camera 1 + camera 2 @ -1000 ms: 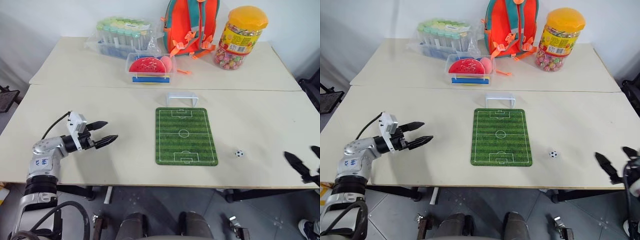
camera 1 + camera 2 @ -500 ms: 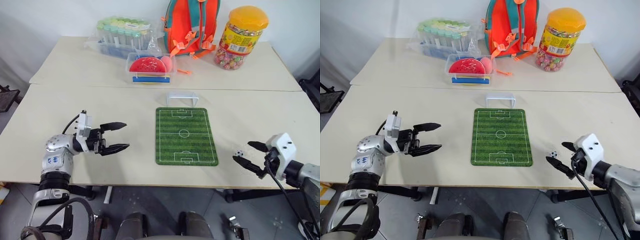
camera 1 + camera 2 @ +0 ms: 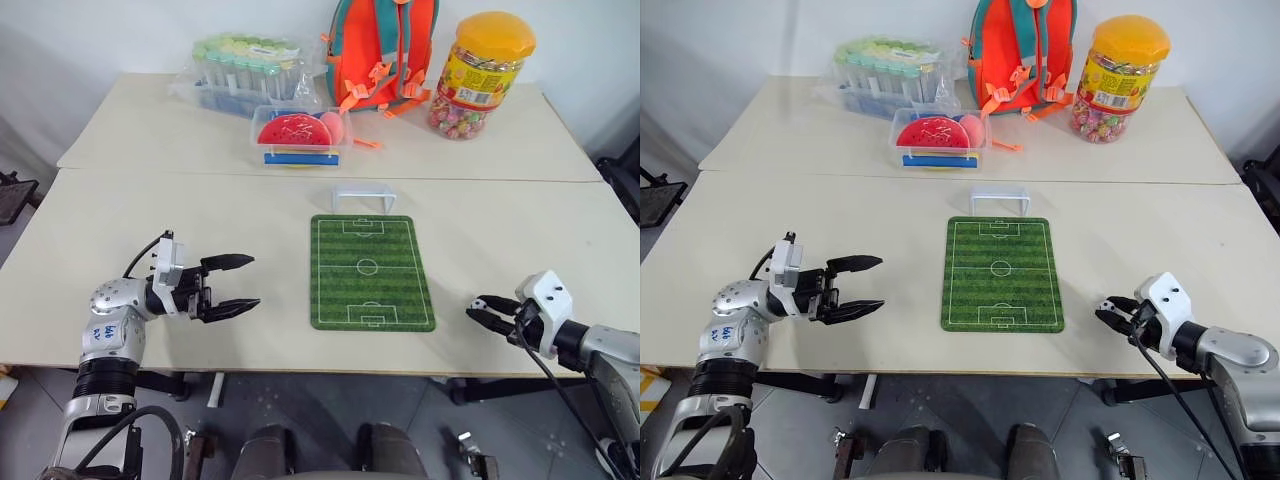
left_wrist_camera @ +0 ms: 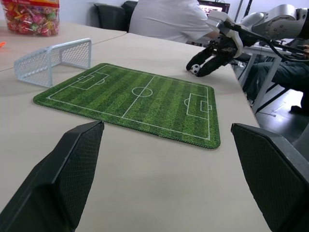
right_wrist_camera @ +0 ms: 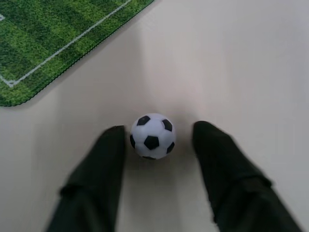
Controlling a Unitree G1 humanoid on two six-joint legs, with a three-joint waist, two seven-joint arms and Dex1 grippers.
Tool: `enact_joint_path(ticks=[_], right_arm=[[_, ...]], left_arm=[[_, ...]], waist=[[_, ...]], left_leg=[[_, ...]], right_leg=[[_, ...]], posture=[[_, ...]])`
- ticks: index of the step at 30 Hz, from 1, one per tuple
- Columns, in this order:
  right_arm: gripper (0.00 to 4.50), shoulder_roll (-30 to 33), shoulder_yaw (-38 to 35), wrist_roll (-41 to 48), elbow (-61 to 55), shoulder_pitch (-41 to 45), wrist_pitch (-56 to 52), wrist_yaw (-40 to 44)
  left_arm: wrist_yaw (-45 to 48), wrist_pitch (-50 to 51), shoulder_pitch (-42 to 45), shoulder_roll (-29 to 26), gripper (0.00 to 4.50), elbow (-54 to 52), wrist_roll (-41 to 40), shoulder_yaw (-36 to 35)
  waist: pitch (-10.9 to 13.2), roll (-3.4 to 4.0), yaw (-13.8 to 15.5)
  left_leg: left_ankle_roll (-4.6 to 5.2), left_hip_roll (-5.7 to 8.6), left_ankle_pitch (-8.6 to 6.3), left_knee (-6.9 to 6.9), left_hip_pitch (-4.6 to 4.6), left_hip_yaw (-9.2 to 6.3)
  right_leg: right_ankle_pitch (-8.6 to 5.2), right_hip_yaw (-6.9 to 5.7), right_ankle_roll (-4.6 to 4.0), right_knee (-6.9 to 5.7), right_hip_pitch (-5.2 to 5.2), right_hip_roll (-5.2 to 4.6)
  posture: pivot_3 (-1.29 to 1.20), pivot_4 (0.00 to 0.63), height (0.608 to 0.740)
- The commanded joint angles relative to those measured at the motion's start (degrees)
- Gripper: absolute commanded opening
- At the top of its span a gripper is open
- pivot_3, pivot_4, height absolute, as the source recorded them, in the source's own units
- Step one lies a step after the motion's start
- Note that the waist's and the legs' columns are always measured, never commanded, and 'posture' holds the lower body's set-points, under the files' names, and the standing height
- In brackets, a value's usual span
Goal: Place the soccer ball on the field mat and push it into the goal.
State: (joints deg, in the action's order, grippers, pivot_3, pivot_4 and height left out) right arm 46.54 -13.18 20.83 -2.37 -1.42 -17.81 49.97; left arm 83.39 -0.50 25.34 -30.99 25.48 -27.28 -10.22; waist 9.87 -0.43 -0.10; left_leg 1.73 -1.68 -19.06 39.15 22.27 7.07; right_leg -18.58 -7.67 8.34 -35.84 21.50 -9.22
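Two black fingers of the right gripper (image 5: 155, 159) bracket the soccer ball (image 5: 152, 136) on the bench just beside the field mat (image 3: 371, 271), one side gapped, so closing unevenly could squirt it away.

We can read no words, brands or numbers. The candy jar (image 3: 483, 75) has a label with print too small to make out, and the left arm (image 3: 112, 325) bears blue marks we cannot decipher.

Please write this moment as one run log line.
right gripper: open, straddling soccer ball | soccer ball: on table, off field mat | left gripper: open, holding nothing | goal: at mat's far end
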Motion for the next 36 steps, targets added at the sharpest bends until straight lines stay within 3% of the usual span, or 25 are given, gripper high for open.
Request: enact_joint_path(ticks=[1,7,12,17,22,36], right_arm=[[0.84,-0.2,-0.3,-0.4,-0.5,0.2,0.4,0.1],[0.84,1.8,-1.4,2.1,-13.4,2.0,-4.8,-1.4],[0.84,0.7,11.6,4.1,-24.8,11.3,-13.5,1.1],[0.84,0.2,20.6,1.4,-22.9,17.5,-13.9,4.3],[0.84,-1.1,25.1,-1.7,-17.2,20.8,-10.6,7.0],[0.84,-4.8,28.4,-4.3,-11.2,23.2,-8.1,11.1]], left_arm=[[0.0,-0.1,-0.5,0.2,4.50,-1.9,-1.7,-0.7],[4.2,-2.7,-0.7,0.6,4.50,0.1,-1.0,0.8],[5.6,-6.3,-0.4,1.3,4.50,2.4,-0.5,1.5],[5.6,-7.4,-0.3,1.6,4.50,2.8,-0.5,2.7],[5.0,-7.8,-1.5,1.8,4.50,1.5,-1.0,2.8],[2.7,-7.0,-5.6,1.6,4.50,-3.0,-2.1,1.7]], waist=[[0.0,0.00,0.0],[0.0,0.04,-0.1],[0.0,0.03,-0.5],[0.0,0.02,0.3],[0.0,0.02,0.0],[0.0,0.02,-0.1]], left_leg=[[0.00,0.00,0.00,0.00,0.00,0.00],[0.00,-0.02,0.00,0.00,0.01,0.00],[-0.05,-0.10,0.02,0.01,-0.02,-0.03],[0.06,-0.02,-0.05,0.04,0.10,-0.17],[0.14,0.06,-0.10,0.09,0.12,-0.12],[0.12,0.03,-0.08,0.10,0.11,-0.08]], right_leg=[[0.00,0.00,0.00,0.00,0.00,0.00],[0.00,0.01,0.00,0.00,0.02,0.00],[0.00,0.00,-0.02,-0.02,0.03,0.05],[0.00,-0.09,-0.01,-0.02,0.03,-0.12],[0.07,-0.10,0.11,0.02,0.02,-0.13],[0.06,-0.11,0.10,0.02,0.03,-0.08]], posture=[[0.00,0.150,0.740],[0.00,0.150,0.740],[0.00,0.150,0.740],[0.00,0.150,0.740],[0.00,0.150,0.740],[0.00,0.150,0.740]])
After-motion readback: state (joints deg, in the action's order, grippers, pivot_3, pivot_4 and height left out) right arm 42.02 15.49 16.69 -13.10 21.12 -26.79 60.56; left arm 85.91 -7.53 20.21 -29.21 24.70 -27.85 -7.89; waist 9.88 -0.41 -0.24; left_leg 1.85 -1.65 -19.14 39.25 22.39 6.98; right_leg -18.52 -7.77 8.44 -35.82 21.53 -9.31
